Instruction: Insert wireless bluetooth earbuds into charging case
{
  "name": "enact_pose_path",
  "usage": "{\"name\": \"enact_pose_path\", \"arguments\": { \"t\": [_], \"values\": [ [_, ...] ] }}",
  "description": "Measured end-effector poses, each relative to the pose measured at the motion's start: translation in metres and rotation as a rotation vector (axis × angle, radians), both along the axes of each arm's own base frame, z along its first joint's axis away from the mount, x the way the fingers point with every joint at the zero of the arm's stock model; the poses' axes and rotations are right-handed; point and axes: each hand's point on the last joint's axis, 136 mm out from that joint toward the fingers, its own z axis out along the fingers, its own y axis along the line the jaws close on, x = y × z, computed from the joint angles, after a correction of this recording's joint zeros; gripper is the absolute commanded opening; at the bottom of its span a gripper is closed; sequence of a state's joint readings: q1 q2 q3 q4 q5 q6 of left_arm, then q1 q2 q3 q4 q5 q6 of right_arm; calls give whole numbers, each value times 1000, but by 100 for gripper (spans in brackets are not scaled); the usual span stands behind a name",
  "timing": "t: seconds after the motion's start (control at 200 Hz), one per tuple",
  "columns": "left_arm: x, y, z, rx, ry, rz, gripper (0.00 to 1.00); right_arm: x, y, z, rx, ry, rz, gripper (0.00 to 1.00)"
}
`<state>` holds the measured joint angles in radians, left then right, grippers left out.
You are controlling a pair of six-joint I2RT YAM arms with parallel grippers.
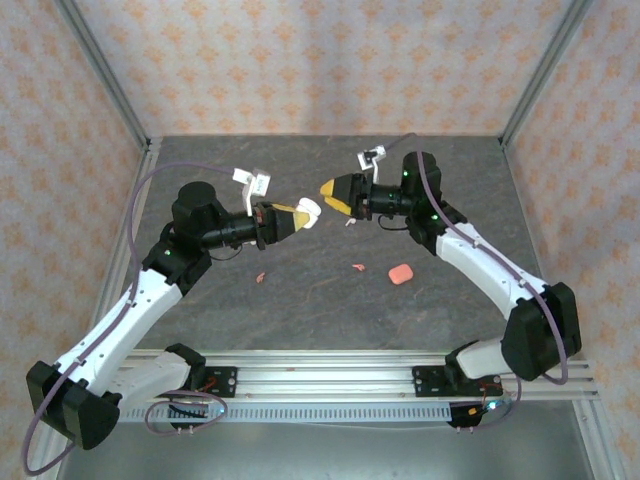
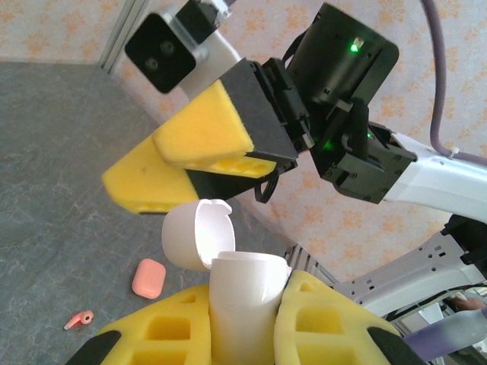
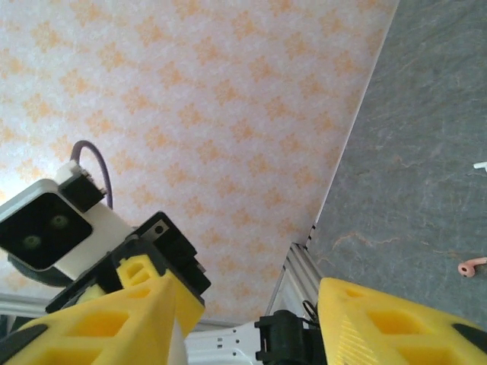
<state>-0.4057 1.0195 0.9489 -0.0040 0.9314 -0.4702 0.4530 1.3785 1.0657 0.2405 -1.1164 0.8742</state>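
Lying loose on the worktop: a salmon-pink earbud and a second pink earbud, near a pink case. Raised above them, lid hinged back: a white charging case, clenched upright in the left gripper, probably to present its mouth. Hovering just beside that mouth, jaws released, nothing between: the right gripper. Cannot tell whether any earbud sits inside.
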Motion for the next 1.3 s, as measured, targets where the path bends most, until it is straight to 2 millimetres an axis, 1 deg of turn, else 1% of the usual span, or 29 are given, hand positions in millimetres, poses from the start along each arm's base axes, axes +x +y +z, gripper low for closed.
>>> {"name": "enact_pose_path", "arguments": {
  "t": [0.085, 0.185, 0.32, 0.37, 0.44, 0.52, 0.62, 0.746, 0.856, 0.896, 0.956, 1.051, 1.096, 1.141, 1.191, 1.196, 1.221, 1.251, 1.296],
  "values": [
    [0, 1, 0, 0, -2, 5, 0, -4, -1, 0, 16, 3, -19, 59],
    [0, 1, 0, -1, -2, 6, 0, -18, 3, 9, 41, -29, -22, 62],
    [1, 0, 1, -8, -6, 8, 0, -41, 17, 26, 78, -84, 20, 63],
    [1, 0, 2, -11, -6, 9, 0, -44, 20, 30, 87, -94, 25, 63],
    [2, 0, 3, -16, -7, 10, 0, -43, 21, 30, 90, -95, 16, 61],
    [2, 0, 4, -20, -8, 11, 0, -40, 21, 30, 94, -88, 4, 57],
    [2, 0, 5, -23, -6, 11, 0, -38, 25, 28, 101, -76, 2, 48],
    [2, 0, 4, -23, -6, 12, 0, -36, 31, 26, 111, -61, 6, 36],
    [1, 1, 3, -23, -7, 16, 0, -37, 34, 27, 121, -56, 9, 23],
    [1, 2, 5, -26, -11, 20, 2, -37, 34, 26, 121, -56, 10, 18],
    [0, 3, 7, -30, -15, 24, 7, -36, 35, 26, 122, -64, 11, 11],
    [0, 4, 8, -30, -15, 29, 16, -37, 36, 25, 116, -80, 13, 4],
    [0, 4, 7, -28, -12, 30, 22, -37, 36, 23, 107, -88, 15, 3],
    [0, 4, 4, -19, -5, 33, 35, -37, 36, 20, 87, -103, 16, 1],
    [0, 5, 1, -11, 0, 36, 51, -37, 37, 16, 50, -107, 21, 0],
    [0, 5, 1, -10, 0, 36, 54, -37, 37, 15, 47, -105, 21, 0],
    [0, 6, 0, -2, -3, 40, 60, -37, 37, 14, 23, -116, 24, 0],
    [-1, 7, -1, 6, -6, 44, 67, -38, 37, 13, -4, -129, 28, 0],
    [-2, 8, -3, 12, 2, 51, 72, -38, 36, 16, -46, -152, 36, 0]
  ]
}}
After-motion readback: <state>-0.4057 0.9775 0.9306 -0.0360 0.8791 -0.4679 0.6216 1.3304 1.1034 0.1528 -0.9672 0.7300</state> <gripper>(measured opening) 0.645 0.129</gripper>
